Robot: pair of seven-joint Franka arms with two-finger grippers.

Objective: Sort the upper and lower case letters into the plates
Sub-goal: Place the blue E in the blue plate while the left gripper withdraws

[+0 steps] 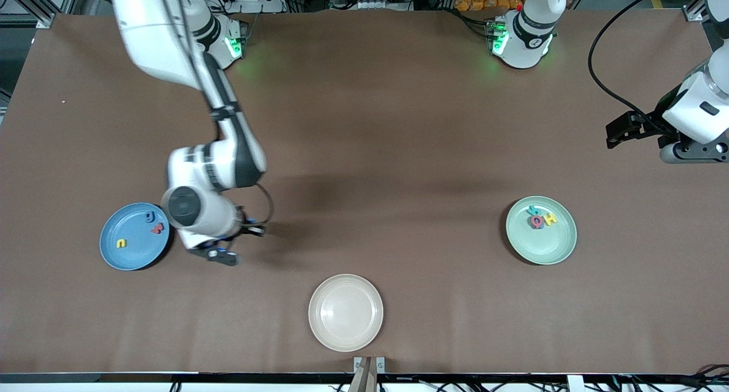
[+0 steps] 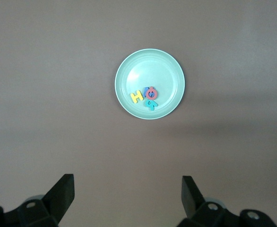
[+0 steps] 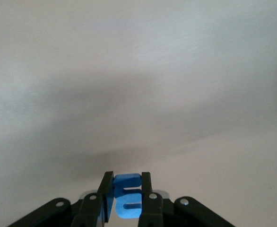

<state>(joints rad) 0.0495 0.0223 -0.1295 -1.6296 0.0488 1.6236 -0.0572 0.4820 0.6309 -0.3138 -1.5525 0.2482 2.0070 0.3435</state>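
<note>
I see right gripper [image 3: 127,189] pinching a blue letter [image 3: 128,203] above bare table [image 1: 364,152] beside the blue plate [image 1: 122,258]. Left gripper [image 2: 128,196] waits, fingers spread, over the table near the green plate [image 2: 167,71].

Brown tabletop [image 1: 398,124], perhaps cloth-covered.

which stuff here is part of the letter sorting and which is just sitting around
Part of the job:
- blue plate holding three letters
- mint plate holding four letters
- blue letter clamped in the right gripper, over bare table beside the blue plate
- left gripper, open, waiting at its end of the table

Just lying about:
- cream plate, nothing on it
</note>
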